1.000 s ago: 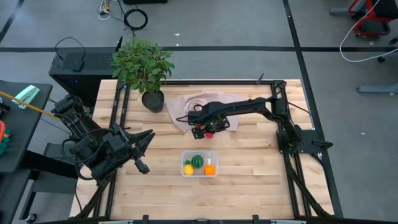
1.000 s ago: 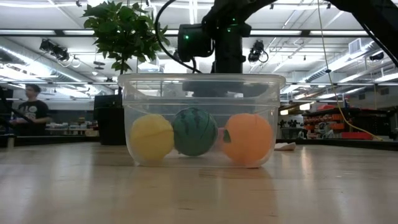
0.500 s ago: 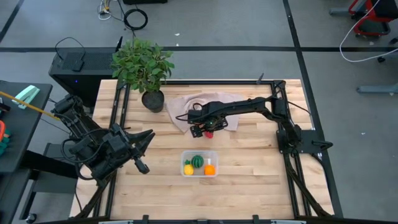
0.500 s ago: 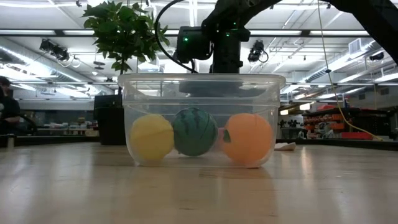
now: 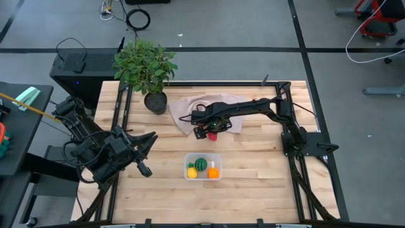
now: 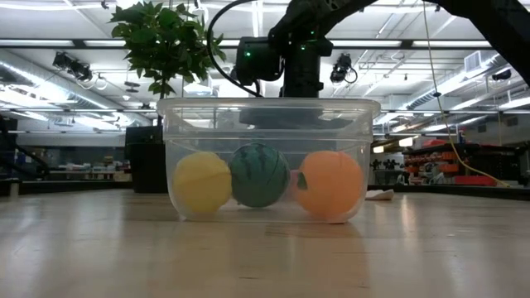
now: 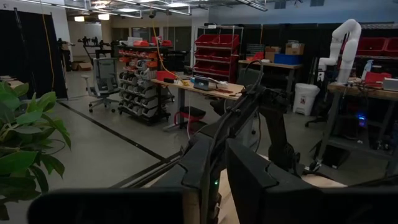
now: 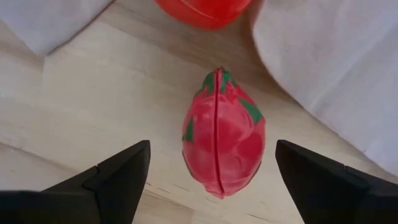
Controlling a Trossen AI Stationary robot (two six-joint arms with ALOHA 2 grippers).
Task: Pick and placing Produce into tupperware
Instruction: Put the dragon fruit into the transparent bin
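**Red piece now between the open fingers**

Red, with green flecks, one produce piece (image 8: 222,138) lies on the bare wood just beside the beige cloth (image 5: 190,107), and a second red piece (image 8: 202,9) sits close behind it. The right gripper (image 5: 206,132) has shifted a little toward the cloth since a second ago and now hangs over this piece with its fingers wide apart, one on each side, holding nothing. I judge the grasp is the next step. The tupperware (image 5: 202,167) stands near the front edge with the yellow, dark green and orange pieces inside, so two remain. The left gripper (image 5: 143,168) waits at the table's left side, almost closed and empty.
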